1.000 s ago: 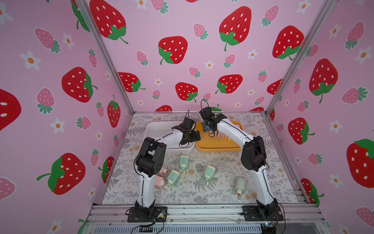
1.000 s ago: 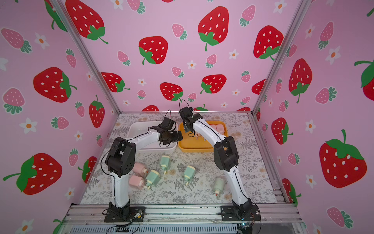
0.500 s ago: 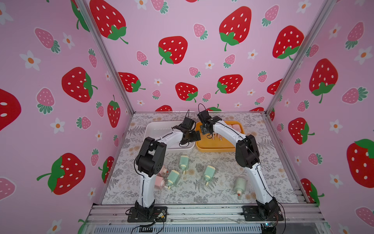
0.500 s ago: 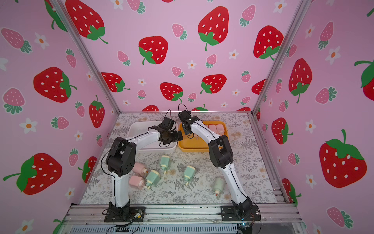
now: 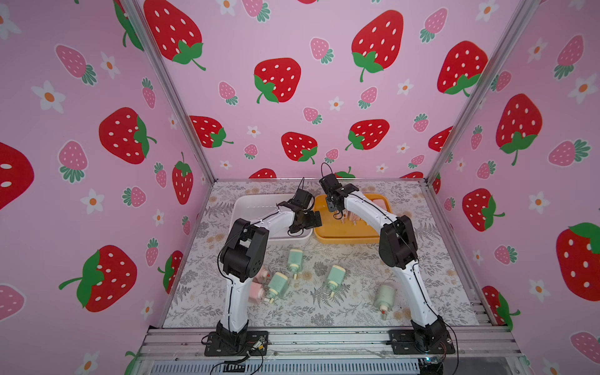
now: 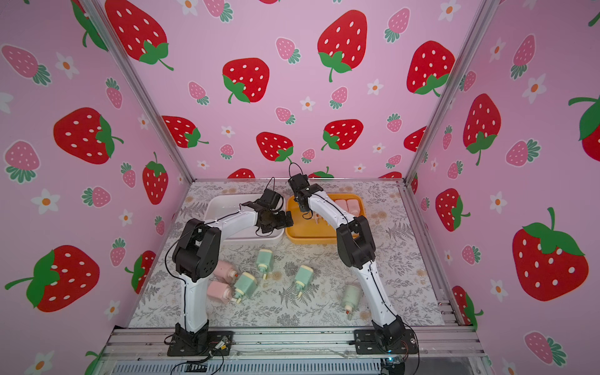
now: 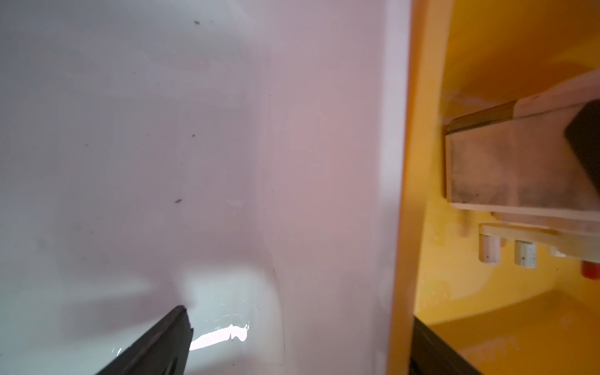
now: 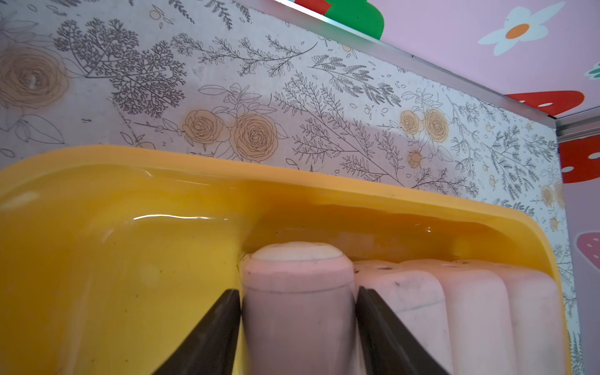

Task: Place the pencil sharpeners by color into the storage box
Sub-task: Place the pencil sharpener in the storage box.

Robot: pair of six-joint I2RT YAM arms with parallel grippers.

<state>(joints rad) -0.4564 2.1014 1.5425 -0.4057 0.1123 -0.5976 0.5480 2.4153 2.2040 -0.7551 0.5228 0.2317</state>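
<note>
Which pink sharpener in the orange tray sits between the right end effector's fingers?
The pale pink plastic sharpener at the row's end, beside the orange plastic tray's bare half: the right end effector's fingers press its sides; the other pink ones lie untouched.

Walls [image 5: 227, 42] pink, printed with red strawberries, green leaves, white flowers. Bench [image 5: 357, 311] off-white with grey fern line-art and tan roses. Yellow tray [image 5: 344, 239] orange-yellow, white tray [image 5: 246, 207] plain white. Green sharpeners [image 5: 336, 276] mint, cream necks. Loose pink sharpeners [image 6: 217, 290] pale pink. Pink sharpener [image 8: 298, 292] in the yellow tray, cream cap. Arms [image 5: 415, 289] white, black joints; fingers [image 8: 207, 331] black.
</note>
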